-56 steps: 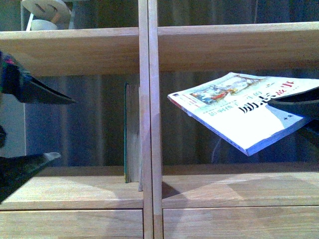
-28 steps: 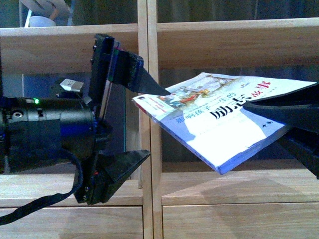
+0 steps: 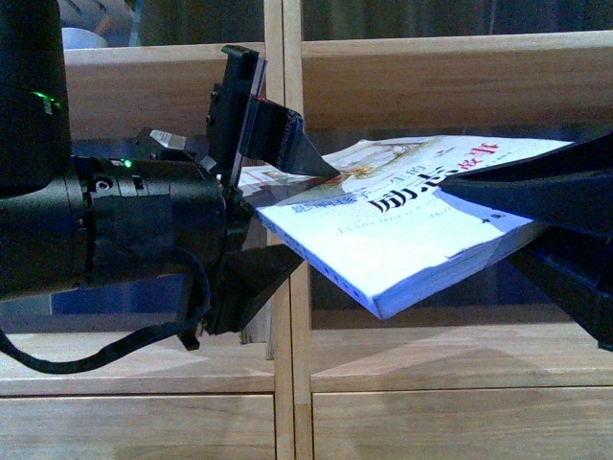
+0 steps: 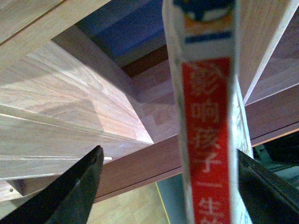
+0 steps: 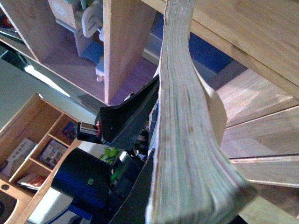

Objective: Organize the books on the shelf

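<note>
The thin paperback [image 3: 412, 230] hangs almost flat in front of the shelf [image 3: 287, 383], pale illustrated cover up. My right gripper [image 3: 484, 225] is shut on its right end. My left gripper [image 3: 287, 216] is open, one finger above and one below the book's spine end. In the left wrist view the red and white spine [image 4: 205, 140] stands between the left gripper's [image 4: 169, 151] dark fingers [image 4: 70, 191], close to one of them. The right wrist view shows the book's page edge [image 5: 187, 140] in the right gripper [image 5: 187, 205]. Only the foot of an upright book [image 3: 257, 337] shows under the left gripper.
The shelf's centre post runs behind the book, with a wide board [image 3: 431, 77] above and drawer fronts [image 3: 431, 426] below. White objects [image 3: 86, 29] sit on the upper left compartment. The left arm's cable [image 3: 96, 350] hangs over the lower board.
My left arm has come in from the left, and its open jaws now straddle the paperback's spine end. The right gripper has carried the book leftward.
</note>
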